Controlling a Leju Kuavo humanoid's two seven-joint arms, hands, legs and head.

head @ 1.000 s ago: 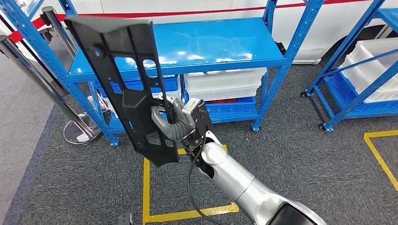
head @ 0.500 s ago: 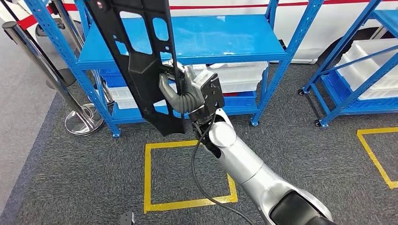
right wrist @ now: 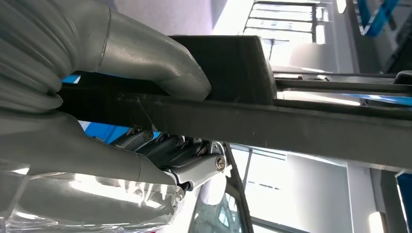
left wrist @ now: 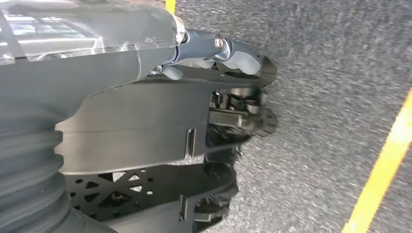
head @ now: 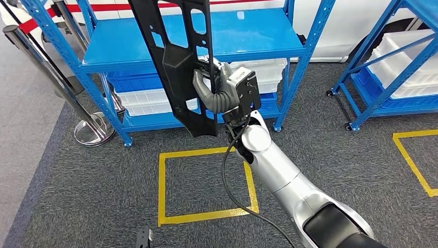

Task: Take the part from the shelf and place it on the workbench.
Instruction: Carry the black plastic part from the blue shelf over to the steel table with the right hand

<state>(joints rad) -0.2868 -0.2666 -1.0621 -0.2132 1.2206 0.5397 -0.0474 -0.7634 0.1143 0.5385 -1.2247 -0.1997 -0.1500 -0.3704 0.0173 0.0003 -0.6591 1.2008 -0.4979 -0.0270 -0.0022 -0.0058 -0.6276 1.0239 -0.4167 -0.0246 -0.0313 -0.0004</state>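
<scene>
Black plastic part [head: 178,62] stands upright, gripped by the right hand [head: 214,90], thumb and fingers closed around it.

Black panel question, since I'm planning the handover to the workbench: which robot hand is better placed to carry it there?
Right. The right robot hand already grips the black panel, holding it upright before the blue shelf. The left robot hand hangs over the carpet, holding nothing.
</scene>
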